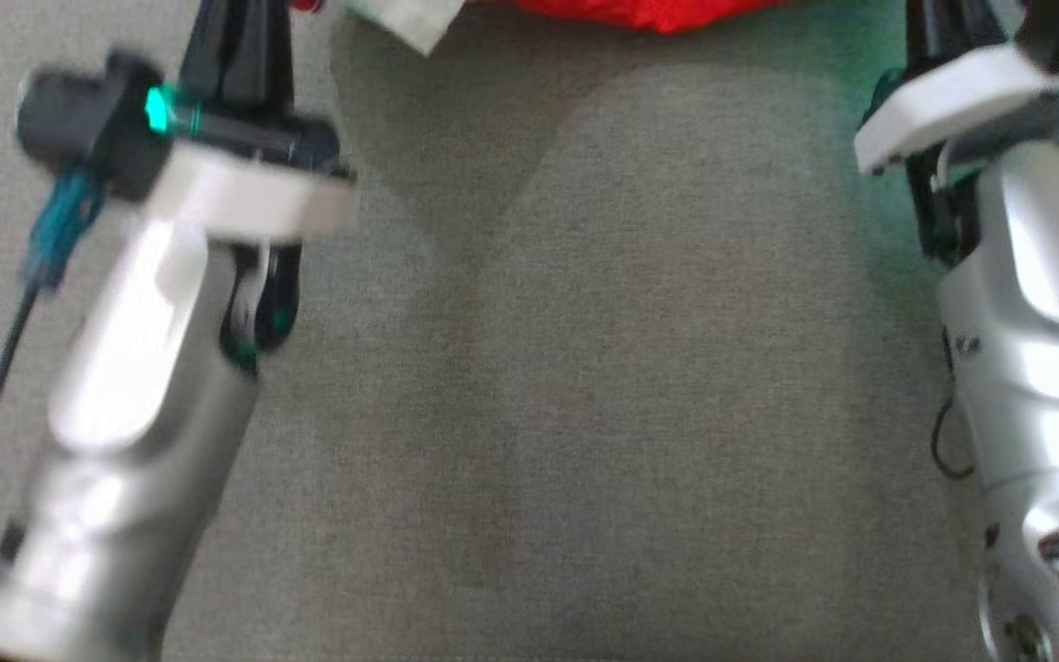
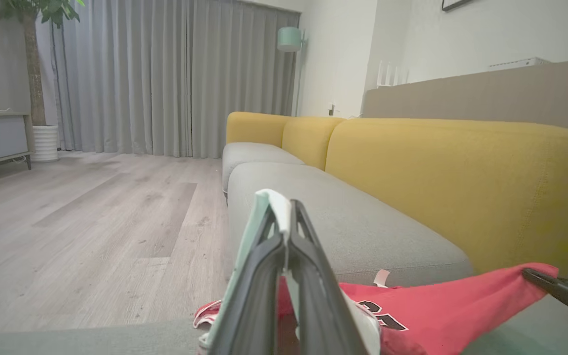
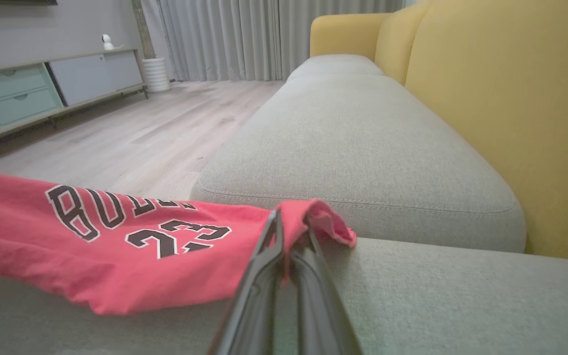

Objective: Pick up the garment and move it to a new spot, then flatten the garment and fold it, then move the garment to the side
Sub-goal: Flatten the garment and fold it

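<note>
Right wrist view: the red garment (image 3: 116,246) is pinched at opposite edges by the closed right claw (image 3: 286,231) and closed left claw (image 2: 286,217), so it is stretched across the grey sofa seat (image 3: 363,148), probably for flattening.

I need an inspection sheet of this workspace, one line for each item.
Surface: grey fabric sofa seat.
Job's things: red basketball jersey with black lettering, held at two ends.
Clutter: nothing seen.
Grippers: left gripper jaws shut on the jersey's pale edge; right gripper jaws shut on a red corner.
Cables: blue cable at left wrist; thin black cable beside right forearm.
Surroundings: yellow sofa backrest, wooden floor, grey curtains.
</note>
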You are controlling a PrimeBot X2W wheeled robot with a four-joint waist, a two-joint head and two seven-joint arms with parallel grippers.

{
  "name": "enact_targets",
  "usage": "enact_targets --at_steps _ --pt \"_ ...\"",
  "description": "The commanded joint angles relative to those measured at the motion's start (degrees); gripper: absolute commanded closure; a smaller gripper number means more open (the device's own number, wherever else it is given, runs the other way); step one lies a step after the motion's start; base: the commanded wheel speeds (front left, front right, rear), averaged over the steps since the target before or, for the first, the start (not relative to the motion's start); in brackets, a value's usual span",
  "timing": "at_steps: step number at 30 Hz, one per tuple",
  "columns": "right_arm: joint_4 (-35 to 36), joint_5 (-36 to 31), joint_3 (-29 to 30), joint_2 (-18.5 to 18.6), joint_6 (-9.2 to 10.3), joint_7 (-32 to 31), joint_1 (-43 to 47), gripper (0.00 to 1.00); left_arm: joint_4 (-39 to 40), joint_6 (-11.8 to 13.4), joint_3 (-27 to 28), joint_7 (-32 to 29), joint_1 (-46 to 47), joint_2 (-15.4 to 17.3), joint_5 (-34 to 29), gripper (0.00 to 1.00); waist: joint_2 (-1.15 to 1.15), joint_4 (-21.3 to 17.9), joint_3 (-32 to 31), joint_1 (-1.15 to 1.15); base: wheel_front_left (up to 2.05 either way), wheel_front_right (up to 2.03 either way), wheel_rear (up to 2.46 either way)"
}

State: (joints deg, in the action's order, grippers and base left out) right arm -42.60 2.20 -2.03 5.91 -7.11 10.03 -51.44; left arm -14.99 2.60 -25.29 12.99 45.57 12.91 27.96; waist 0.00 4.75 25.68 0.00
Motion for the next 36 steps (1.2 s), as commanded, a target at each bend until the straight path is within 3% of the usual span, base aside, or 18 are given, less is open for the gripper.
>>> enact_targets --at_steps 1,9,17,24,29,36 --pt "3.1 1.1 -1.3 -1.5 -0.37 1.0 2.3 1.00 4.0 0.8 3.2 0.7 -2.6 2.9 0.8 1.00 0.00 -0.4 -1.8 0.00 0.00 0.00 0.00" --pt "12.2 5.2 -0.4 -1.2 -0.37 0.4 15.7 1.00 15.8 4.1 4.5 1.5 -20.3 3.2 3.4 1.00 0.00 0.2 -9.2 0.00 0.00 0.00 0.00" --pt "34.8 7.5 4.0 -2.0 -0.37 -8.9 41.9 1.00 29.6 9.3 2.4 -1.1 -39.8 5.8 3.3 1.00 0.00 1.4 -18.7 0.00 0.00 0.00 0.00" --pt "50.6 7.5 5.4 -2.9 -0.37 -18.2 57.7 1.00 37.9 13.6 0.6 -7.1 -52.1 9.3 3.6 1.00 0.00 1.4 -20.2 0.00 0.00 0.00 0.00" --pt "51.5 9.2 5.2 -3.0 -0.37 -21.2 60.4 1.00 35.7 13.2 -0.9 -8.4 -54.2 9.1 4.8 1.00 0.00 1.3 -19.8 0.00 0.00 0.00 0.00" --pt "43.9 10.0 5.1 -3.0 -0.37 -24.3 56.9 1.00 26.7 9.8 -1.9 -8.2 -48.7 7.0 6.9 1.00 0.00 1.6 -18.0 0.00 0.00 0.00 0.00"
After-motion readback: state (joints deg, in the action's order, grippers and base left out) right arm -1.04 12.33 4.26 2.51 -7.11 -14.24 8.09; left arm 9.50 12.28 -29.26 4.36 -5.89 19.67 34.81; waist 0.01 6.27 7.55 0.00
